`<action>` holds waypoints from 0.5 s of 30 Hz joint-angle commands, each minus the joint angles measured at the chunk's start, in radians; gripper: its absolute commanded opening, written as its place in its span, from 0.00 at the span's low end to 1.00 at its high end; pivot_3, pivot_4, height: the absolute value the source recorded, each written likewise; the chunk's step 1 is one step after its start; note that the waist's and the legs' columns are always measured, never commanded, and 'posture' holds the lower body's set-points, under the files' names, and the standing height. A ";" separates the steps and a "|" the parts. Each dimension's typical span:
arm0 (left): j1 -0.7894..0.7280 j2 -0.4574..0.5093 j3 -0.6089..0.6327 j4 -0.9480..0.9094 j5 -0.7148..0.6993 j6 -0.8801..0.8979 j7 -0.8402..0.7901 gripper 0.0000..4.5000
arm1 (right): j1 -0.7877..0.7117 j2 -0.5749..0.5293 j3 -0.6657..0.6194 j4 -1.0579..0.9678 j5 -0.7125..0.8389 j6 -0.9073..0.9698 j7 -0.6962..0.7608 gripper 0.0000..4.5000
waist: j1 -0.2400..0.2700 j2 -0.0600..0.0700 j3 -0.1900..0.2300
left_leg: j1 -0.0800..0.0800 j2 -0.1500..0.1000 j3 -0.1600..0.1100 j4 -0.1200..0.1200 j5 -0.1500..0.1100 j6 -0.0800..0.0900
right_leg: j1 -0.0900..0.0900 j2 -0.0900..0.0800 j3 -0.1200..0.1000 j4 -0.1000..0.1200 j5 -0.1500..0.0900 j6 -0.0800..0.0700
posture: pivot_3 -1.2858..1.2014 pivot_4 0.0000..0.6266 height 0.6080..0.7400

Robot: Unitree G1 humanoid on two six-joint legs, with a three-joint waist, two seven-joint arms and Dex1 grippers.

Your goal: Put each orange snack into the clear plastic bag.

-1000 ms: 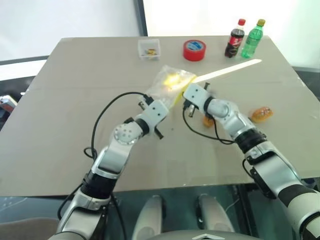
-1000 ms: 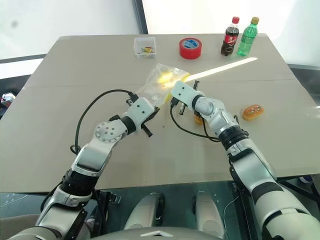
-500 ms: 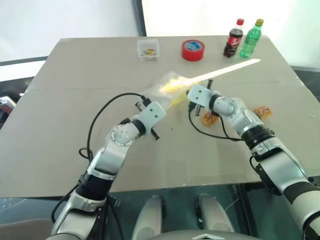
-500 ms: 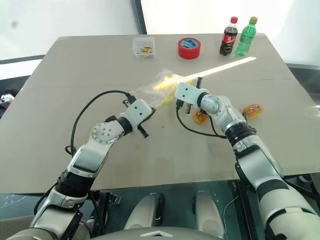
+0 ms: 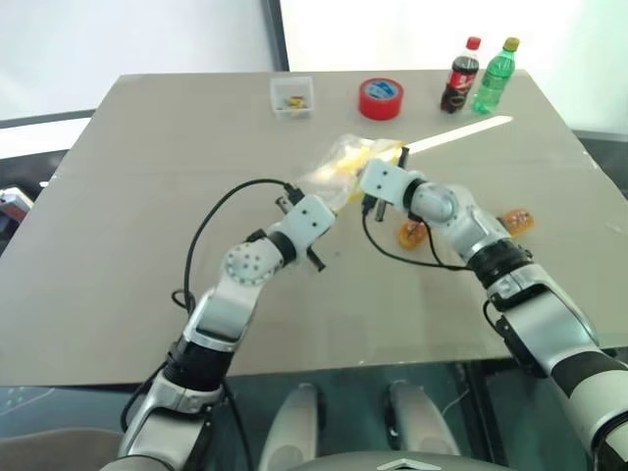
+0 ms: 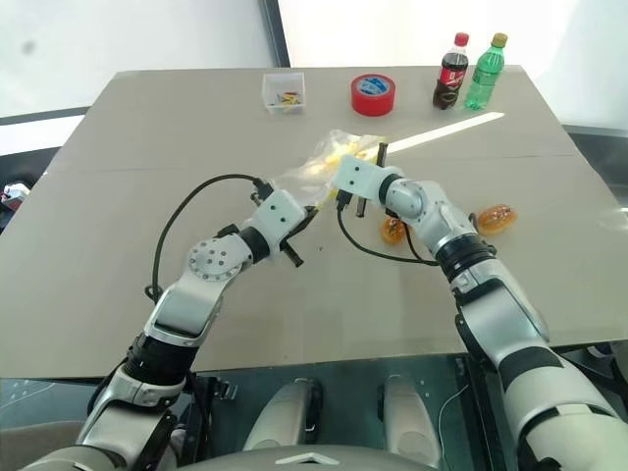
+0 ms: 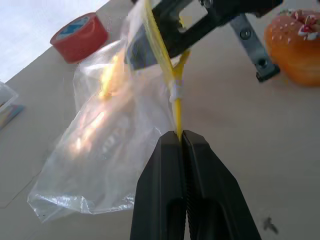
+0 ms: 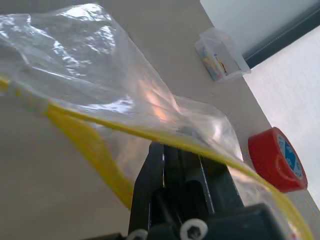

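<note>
The clear plastic bag (image 5: 345, 165) hangs just above the middle of the table, held by my left gripper. My left gripper (image 7: 180, 136) is shut on the bag's yellow strip at the near end. My right gripper (image 5: 399, 157) is shut on nothing, its fingers inside the bag's mouth; in the right wrist view the strip crosses its fingertips (image 8: 172, 150). One orange snack (image 5: 412, 234) lies on the table under my right forearm. The other orange snack (image 5: 515, 222) lies further right. Both snacks are outside the bag.
Along the far edge stand a small clear box (image 5: 292, 96) of yellow bits, a red tape roll (image 5: 381, 98), a cola bottle (image 5: 459, 77) and a green bottle (image 5: 496, 75). A bright strip of sunlight (image 5: 461, 132) crosses the table behind the bag.
My right wrist has rolled with its shut fingers inside the bag's mouth. Both grippers stay shut, only the left one on the bag, and the snacks have not moved.
</note>
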 commanded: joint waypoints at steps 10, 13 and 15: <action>0.001 0.017 0.019 -0.046 -0.003 -0.029 -0.009 0.00 | -0.108 -0.024 0.130 0.143 -0.207 -0.205 -0.218 0.75 | 0.001 0.000 0.000 | 0.000 0.000 0.000 0.000 0.000 0.000 | 0.000 0.000 0.000 0.000 0.000 0.000 | 0.52 0.24 1.00; 0.004 0.014 0.015 -0.047 -0.004 -0.030 -0.009 0.00 | -0.132 -0.010 0.143 0.198 -0.230 -0.204 -0.261 0.99 | 0.002 0.000 0.000 | 0.000 0.000 0.000 0.000 0.000 0.000 | 0.000 0.000 0.000 0.000 0.000 0.000 | 0.52 0.24 1.00; 0.003 0.015 0.011 -0.046 -0.001 -0.034 -0.010 0.00 | -0.145 -0.003 0.146 0.224 -0.240 -0.200 -0.283 0.99 | 0.001 0.000 0.000 | 0.000 0.000 0.000 0.000 0.000 0.000 | 0.000 0.000 0.000 0.000 0.000 0.000 | 0.52 0.24 1.00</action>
